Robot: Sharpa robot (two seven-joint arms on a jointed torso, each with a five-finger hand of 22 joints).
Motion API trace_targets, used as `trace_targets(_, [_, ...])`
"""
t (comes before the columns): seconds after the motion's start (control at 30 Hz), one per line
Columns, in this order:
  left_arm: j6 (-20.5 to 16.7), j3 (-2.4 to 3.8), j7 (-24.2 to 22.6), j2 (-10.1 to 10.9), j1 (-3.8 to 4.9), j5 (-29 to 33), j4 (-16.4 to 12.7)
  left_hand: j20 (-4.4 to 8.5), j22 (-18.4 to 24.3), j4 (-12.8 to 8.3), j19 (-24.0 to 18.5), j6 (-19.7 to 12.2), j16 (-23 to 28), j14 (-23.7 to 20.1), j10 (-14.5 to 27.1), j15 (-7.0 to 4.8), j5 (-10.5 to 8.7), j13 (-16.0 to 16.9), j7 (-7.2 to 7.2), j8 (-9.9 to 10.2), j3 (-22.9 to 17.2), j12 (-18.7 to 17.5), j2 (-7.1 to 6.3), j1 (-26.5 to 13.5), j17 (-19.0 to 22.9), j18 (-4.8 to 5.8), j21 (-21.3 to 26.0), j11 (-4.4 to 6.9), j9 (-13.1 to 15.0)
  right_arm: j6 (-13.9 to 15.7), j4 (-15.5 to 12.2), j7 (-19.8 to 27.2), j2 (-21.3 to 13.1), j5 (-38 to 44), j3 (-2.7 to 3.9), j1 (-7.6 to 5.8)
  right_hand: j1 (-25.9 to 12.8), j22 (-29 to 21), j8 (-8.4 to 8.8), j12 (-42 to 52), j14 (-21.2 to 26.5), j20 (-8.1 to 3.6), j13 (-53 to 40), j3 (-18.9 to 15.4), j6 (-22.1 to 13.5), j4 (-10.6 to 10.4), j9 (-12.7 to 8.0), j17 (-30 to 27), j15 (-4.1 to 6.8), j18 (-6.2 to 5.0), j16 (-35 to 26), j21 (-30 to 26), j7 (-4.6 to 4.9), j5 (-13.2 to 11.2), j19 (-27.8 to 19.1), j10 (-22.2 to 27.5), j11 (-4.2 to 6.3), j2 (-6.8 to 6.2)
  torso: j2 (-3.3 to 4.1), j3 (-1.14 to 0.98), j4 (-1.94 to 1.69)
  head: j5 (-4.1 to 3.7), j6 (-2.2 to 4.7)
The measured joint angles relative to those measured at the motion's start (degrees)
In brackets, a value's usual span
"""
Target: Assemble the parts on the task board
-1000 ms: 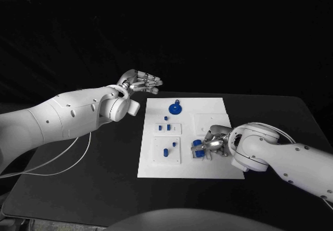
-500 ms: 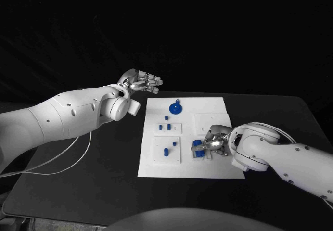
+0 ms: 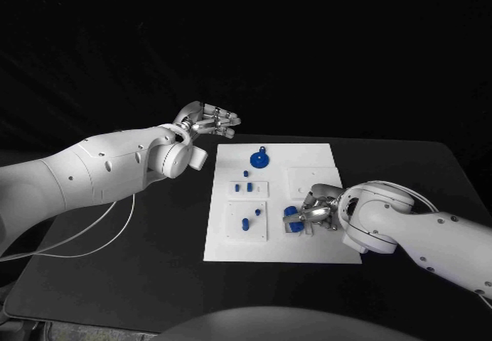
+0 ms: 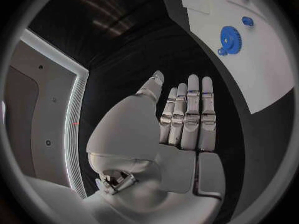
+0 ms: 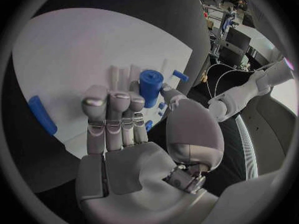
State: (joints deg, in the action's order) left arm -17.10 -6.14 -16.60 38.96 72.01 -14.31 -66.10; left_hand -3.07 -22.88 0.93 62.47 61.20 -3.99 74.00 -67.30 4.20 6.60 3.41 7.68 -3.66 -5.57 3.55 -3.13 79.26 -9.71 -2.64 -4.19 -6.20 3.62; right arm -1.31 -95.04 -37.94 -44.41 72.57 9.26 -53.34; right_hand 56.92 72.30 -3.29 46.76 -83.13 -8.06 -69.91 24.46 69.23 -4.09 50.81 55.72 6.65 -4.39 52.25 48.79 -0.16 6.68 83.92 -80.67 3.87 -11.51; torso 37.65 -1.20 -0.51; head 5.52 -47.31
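The white task board (image 3: 276,250) lies in the middle of the black table. My right hand (image 3: 315,210) rests over its near right part and pinches a short blue cylinder (image 5: 150,87) between thumb and fingers; the cylinder (image 3: 292,213) shows at the fingertips. Beside it lies a long blue piece (image 5: 42,115). A blue gear (image 3: 260,160) sits at the board's far end, also seen as the gear (image 4: 230,37). Small blue pegs (image 3: 243,188) and a blue piece (image 3: 245,224) stand in raised white blocks on the left. My left hand (image 3: 211,119) hovers beyond the board's far left corner, fingers straight, holding nothing.
Black table (image 3: 134,270) surrounds the board on all sides. A thin white cable (image 3: 92,238) loops over the table under my left arm. My left forearm (image 3: 113,174) reaches across the table's left side.
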Motion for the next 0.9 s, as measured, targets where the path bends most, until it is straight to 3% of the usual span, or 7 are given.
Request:
trace_targets(0.3, [0.1,0.0,0.1,0.0,0.0,0.0,0.0,0.0,0.0,0.0,0.0,0.0,0.0,0.0,0.0,0.0,0.0,0.0,0.0,0.0,0.0,0.0,0.0,0.0,0.0,0.0,0.0,0.0,0.0,0.4,-0.2,0.0,-0.1,0.0,-0.04,0.06,-0.3,0.0,-0.37,0.0,-0.2,0.0,0.1,-0.2,0.0,0.2,-1.1,0.0,0.16,0.01,0.0,0.0,0.01,2.5,0.0,0.3,0.11,0.3,0.0,0.0,-0.02,0.0,-0.03])
trace_targets(0.43, [0.1,0.0,0.1,0.0,0.0,0.0,0.0,0.0,0.2,0.2,0.0,0.0,0.0,0.0,0.0,0.0,0.0,0.0,0.0,0.0,0.2,0.0,0.0,0.0,0.0,0.0,0.0,0.0,0.0,0.6,-0.2,0.0,-0.1,0.0,-0.06,0.07,-0.5,0.0,-0.38,0.0,-0.3,0.0,0.2,-0.2,0.1,0.2,-1.1,-0.1,0.09,0.01,0.0,0.0,0.07,1.1,0.0,0.3,0.11,0.53,-0.01,0.01,-0.02,0.0,-0.04])
trace_targets(0.5, [0.1,0.0,0.1,0.0,0.0,0.0,0.0,0.0,0.2,0.2,0.0,0.0,0.0,0.0,0.0,0.0,0.0,0.0,0.0,0.0,0.2,0.0,0.0,0.0,0.0,0.0,0.0,0.0,0.0,0.6,-0.2,0.0,-0.1,0.0,-0.07,0.08,-0.5,0.0,-0.49,0.0,-0.3,0.0,0.2,-0.2,0.1,0.2,-1.1,-0.1,0.09,0.01,0.0,0.0,0.07,-2.0,0.0,0.3,0.11,0.52,-0.01,0.01,-0.02,0.01,-0.03])
trace_targets(0.57, [0.1,0.0,0.1,0.0,0.0,0.0,0.0,0.0,0.2,0.2,0.0,0.0,0.0,0.0,0.0,0.0,0.0,0.0,0.0,0.0,0.2,0.0,0.0,0.0,0.0,0.0,0.0,0.0,0.0,0.7,-0.1,0.0,-0.1,-0.1,-0.08,0.09,-1.0,0.0,-0.68,0.0,-0.3,0.0,0.2,-0.2,0.1,0.2,-1.1,-0.1,0.08,0.01,0.0,0.0,0.07,-3.5,0.0,0.3,0.11,0.51,-0.02,0.01,-0.01,0.02,-0.01])
trace_targets(0.7, [0.2,0.0,0.1,0.0,0.0,0.0,0.0,0.0,0.2,0.2,0.0,0.0,0.0,0.0,0.0,0.0,0.0,0.0,0.0,0.0,0.2,0.0,0.0,0.0,0.0,0.0,0.0,0.0,0.0,0.8,0.1,0.0,-0.1,-0.1,-0.17,0.18,-2.0,0.0,-0.66,0.0,-0.3,0.0,0.2,-6.0,0.1,-3.7,-1.6,-0.1,0.1,0.0,-0.2,0.0,0.07,-3.8,0.0,0.3,0.14,-0.22,-0.02,0.01,0.0,-0.02,0.02])
trace_targets(0.83, [0.2,-0.01,0.2,0.0,0.0,0.0,0.0,0.0,0.2,0.2,0.0,0.0,0.0,0.0,0.0,0.0,0.0,0.0,0.0,0.0,0.2,0.0,0.0,0.0,0.0,0.0,0.0,0.0,0.0,0.9,0.2,0.0,0.0,-0.1,-0.17,0.19,0.4,0.0,-0.67,0.0,-0.3,0.0,0.0,-13.1,0.1,-9.7,-1.5,0.2,0.1,0.01,-0.2,0.0,0.07,-3.8,0.0,0.3,0.15,-1.1,-0.02,0.04,0.0,-0.1,0.03])
trace_targets(0.9, [0.2,-0.01,0.2,0.0,0.0,0.0,0.0,0.0,0.2,0.2,0.0,0.0,0.0,0.0,0.0,0.0,0.0,0.0,0.0,0.0,0.2,0.0,0.0,0.0,0.0,0.0,0.0,0.0,0.0,1.0,0.2,0.0,0.0,-0.1,-0.17,0.19,0.6,0.1,-0.67,0.0,-0.3,0.0,-0.1,-15.0,0.1,-11.5,-1.5,0.2,0.1,0.01,-0.2,0.0,0.07,-3.8,0.0,0.3,0.14,-1.38,-0.02,0.04,0.0,-0.13,0.02])
